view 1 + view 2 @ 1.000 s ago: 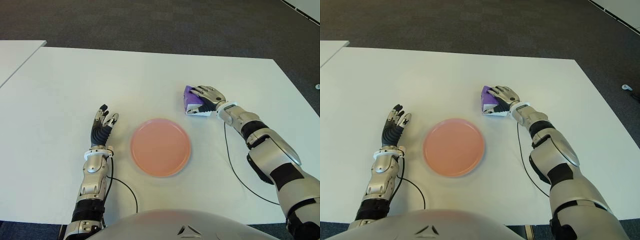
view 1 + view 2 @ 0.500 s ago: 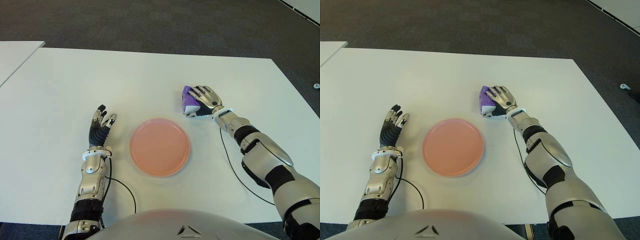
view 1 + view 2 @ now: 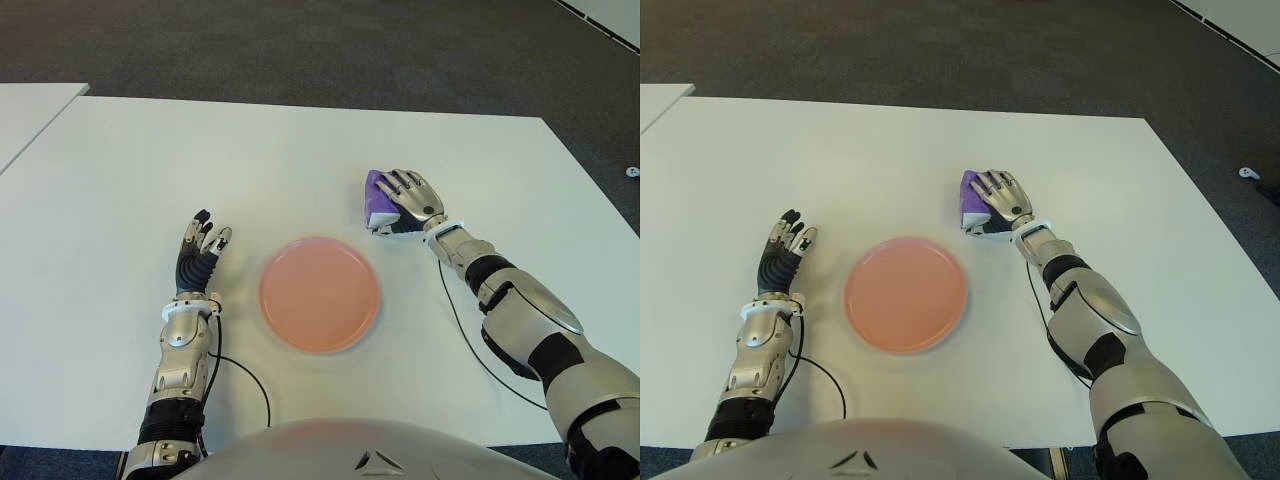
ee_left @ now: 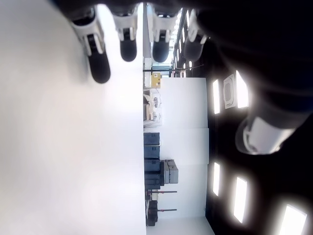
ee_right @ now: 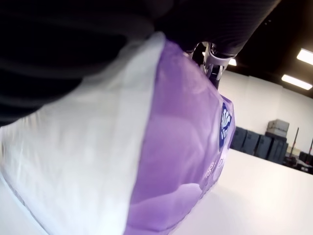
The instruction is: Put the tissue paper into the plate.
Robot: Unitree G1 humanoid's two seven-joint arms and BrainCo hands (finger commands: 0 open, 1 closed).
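The right hand [image 3: 410, 198] lies still open over the purple tissue pack [image 3: 377, 197], which sits on the white worktop [image 3: 300, 160] just beyond the empty pink plate [image 3: 320, 294], so lifting and placing remain, while the left hand [image 3: 199, 255] shows open-fingered beside the plate's left.

This looks like a lab or large indoor test hall. The wide white rectangular table [image 3: 300, 150] stands on dark grey carpeted floor [image 3: 300, 45], with a second white table's corner [image 3: 30, 110] at far left. The left wrist view shows white walls, rows of bright rectangular ceiling lights [image 4: 238, 90] and stacked dark grey equipment cases [image 4: 159, 171].
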